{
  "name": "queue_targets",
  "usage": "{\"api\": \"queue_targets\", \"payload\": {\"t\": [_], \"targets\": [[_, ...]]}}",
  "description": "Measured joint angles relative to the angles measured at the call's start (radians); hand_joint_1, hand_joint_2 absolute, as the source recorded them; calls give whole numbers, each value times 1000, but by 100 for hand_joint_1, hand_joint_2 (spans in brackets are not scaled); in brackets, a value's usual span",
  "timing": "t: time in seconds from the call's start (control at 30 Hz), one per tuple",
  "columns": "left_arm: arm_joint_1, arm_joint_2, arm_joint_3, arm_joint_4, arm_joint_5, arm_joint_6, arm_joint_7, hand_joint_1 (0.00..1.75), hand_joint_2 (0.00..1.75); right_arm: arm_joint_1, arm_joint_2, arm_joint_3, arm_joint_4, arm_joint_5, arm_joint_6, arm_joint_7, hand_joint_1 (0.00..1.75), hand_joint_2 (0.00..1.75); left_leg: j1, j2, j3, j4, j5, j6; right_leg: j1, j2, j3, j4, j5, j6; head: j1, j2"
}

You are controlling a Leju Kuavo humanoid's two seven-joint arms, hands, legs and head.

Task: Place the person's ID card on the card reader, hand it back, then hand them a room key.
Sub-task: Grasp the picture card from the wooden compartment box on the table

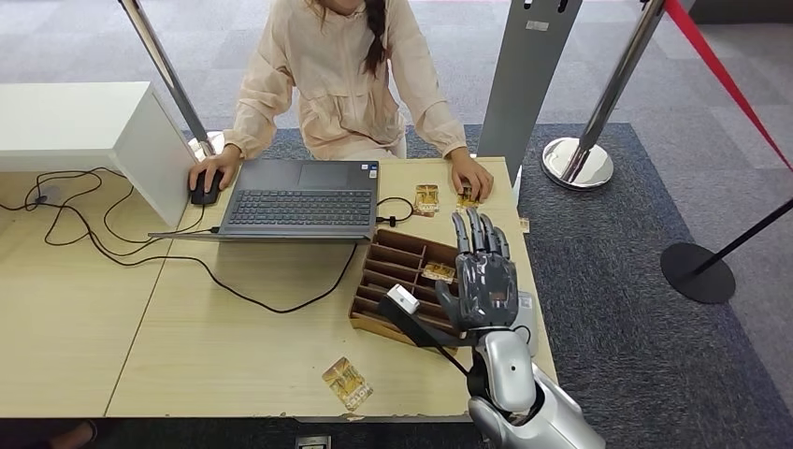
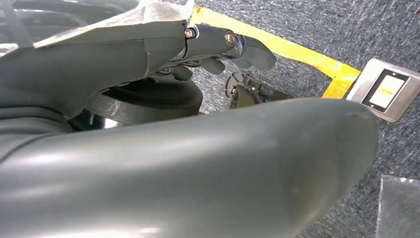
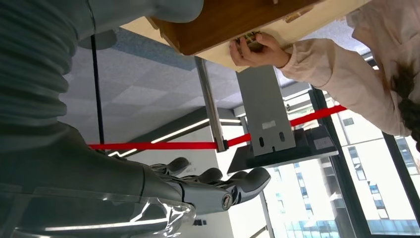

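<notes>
Hovering over the slotted wooden card organizer (image 1: 404, 281), the right hand (image 1: 483, 273) is spreading straight fingers, gripping nothing. The person's hand (image 1: 470, 177) is partly covering a gold-patterned card (image 1: 465, 196) on the table.

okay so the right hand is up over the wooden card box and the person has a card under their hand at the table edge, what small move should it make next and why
Probably reach the right hand forward, past the wooden box, toward the card under the person's hand. The robot's hand is open and holds nothing, its fingers point toward that card, and the person seems to be offering it at the table's far edge.
</notes>
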Motion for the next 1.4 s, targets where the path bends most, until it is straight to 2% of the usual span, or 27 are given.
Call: {"api": "queue_targets", "payload": {"t": [0.07,0.13,0.2,0.4,0.53,0.77,1.17,1.3,1.4], "targets": [[0,0,1,0,1,0,-2,0,0,-8,6,3,25,-14,4,0,79,175,0,0,0,0,0,0,0,0,0,0,0,0,0,0],[0,-1,2,0,2,0,-5,0,0,-17,12,5,53,-24,6,1,112,175,0,0,0,0,0,0,0,0,0,0,0,0,0,0],[-1,-1,5,0,4,0,-8,0,0,-26,17,8,81,-31,6,2,126,175,0,0,0,0,0,0,0,0,0,0,0,0,0,0],[-1,-2,9,0,9,-1,-13,0,0,-39,31,14,140,-39,6,3,101,175,0,-1,0,0,0,0,0,0,0,0,0,0,0,0],[-1,-2,11,0,16,-2,-19,0,0,-45,39,18,166,-45,4,3,92,175,0,-1,0,0,0,0,0,0,0,0,0,0,0,0],[-1,-4,16,0,28,-3,-31,0,0,-57,51,27,196,-48,-1,3,84,175,0,-1,0,0,0,0,0,0,0,0,0,0,0,0],[-2,-5,21,0,46,-4,-49,0,0,-66,69,37,212,-47,-3,3,87,175,0,-1,0,0,0,0,0,0,0,0,0,0,0,0],[-2,-7,24,0,50,-5,-53,0,0,-68,70,42,216,-45,-3,3,82,175,0,-1,0,0,0,0,0,0,0,0,0,0,0,0],[-2,-7,27,0,48,-11,-54,0,0,-69,72,47,217,-38,-7,3,70,175,0,-1,0,0,0,0,0,0,0,0,0,0,0,0]]}}
